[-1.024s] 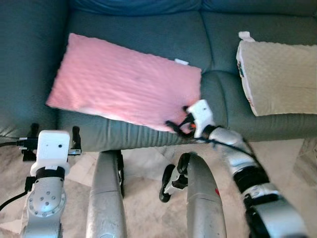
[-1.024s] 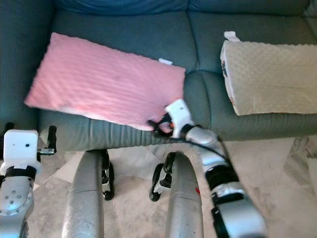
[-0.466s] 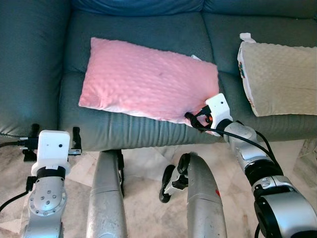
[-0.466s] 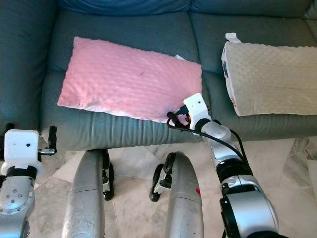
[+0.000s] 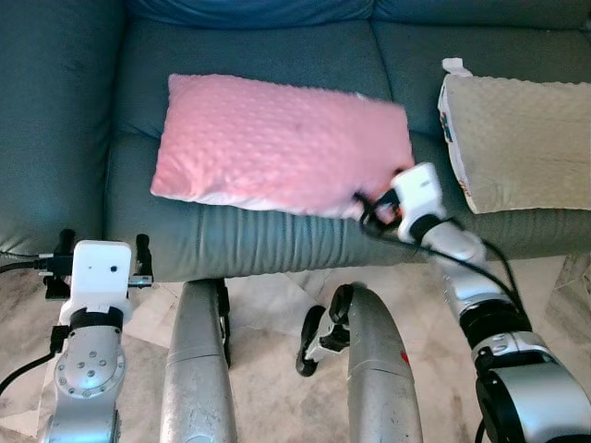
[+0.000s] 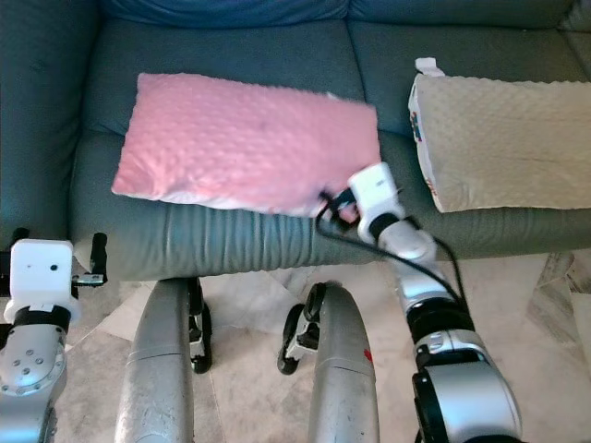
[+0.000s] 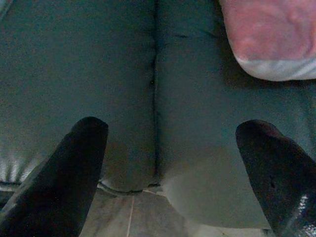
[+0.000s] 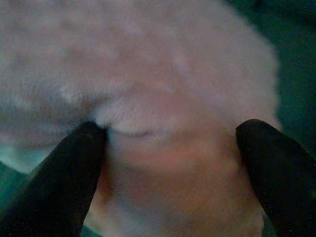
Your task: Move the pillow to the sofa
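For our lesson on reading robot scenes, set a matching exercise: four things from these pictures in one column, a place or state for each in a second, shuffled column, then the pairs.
1. pink pillow
2. beige pillow
3. left gripper
4. right gripper

a. open, facing the sofa front
b. on the right seat
c. at a pillow corner
d. on the left seat

Pairs: 1-d, 2-b, 3-a, 4-c

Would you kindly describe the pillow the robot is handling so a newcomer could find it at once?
Start at the dark teal sofa and look at its left seat cushion. The pink pillow lies flat there, with the right gripper at its front right corner and its fingers either side of that corner. Its neighbour, the beige pillow, sits on the next seat; only this one is pink.
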{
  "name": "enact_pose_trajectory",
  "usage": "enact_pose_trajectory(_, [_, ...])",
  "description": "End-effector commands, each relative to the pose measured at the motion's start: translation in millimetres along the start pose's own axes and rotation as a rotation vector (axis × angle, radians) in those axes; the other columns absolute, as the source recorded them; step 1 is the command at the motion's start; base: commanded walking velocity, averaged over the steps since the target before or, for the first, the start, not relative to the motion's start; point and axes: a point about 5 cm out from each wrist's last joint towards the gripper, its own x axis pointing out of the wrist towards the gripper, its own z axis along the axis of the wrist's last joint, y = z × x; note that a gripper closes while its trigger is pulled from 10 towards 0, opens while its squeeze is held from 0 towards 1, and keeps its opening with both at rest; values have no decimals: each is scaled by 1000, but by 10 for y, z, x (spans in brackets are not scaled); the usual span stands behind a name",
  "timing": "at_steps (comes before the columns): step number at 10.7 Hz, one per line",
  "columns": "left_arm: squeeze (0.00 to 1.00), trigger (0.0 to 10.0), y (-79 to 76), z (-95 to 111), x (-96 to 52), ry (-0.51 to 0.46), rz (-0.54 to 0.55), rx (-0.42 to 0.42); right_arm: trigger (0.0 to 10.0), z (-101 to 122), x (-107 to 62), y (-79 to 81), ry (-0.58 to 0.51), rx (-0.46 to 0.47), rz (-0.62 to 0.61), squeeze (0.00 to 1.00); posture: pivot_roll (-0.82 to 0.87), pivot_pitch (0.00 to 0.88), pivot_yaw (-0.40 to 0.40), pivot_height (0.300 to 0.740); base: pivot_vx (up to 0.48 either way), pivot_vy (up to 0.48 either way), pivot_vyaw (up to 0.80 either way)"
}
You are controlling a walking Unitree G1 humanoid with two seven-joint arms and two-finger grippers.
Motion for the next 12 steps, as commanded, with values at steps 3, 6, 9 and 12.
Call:
enact_pose_trajectory(3, [0, 10000, -62, -43, 19, -4, -20, 12, 10000, 21, -112, -69, -82, 7, -91, 0, 90, 387, -61, 621, 0, 0, 0])
enact_pose_trajectory(6, [0, 10000, -185, -50, 132, -29, -39, -2, 10000, -37, -296, 87, -117, 82, -121, 0, 56, 318, -63, 621, 0, 0, 0])
enact_pose_trajectory(9, [0, 10000, -322, -58, 119, -82, -117, -59, 10000, -326, -836, 521, -26, 231, -185, 0, 29, 206, -61, 621, 0, 0, 0])
enact_pose_trajectory(12, [0, 10000, -351, -138, 125, -95, -109, -67, 10000, -306, -984, 532, -12, 267, -279, 0, 11, 107, -45, 636, 0, 0, 0])
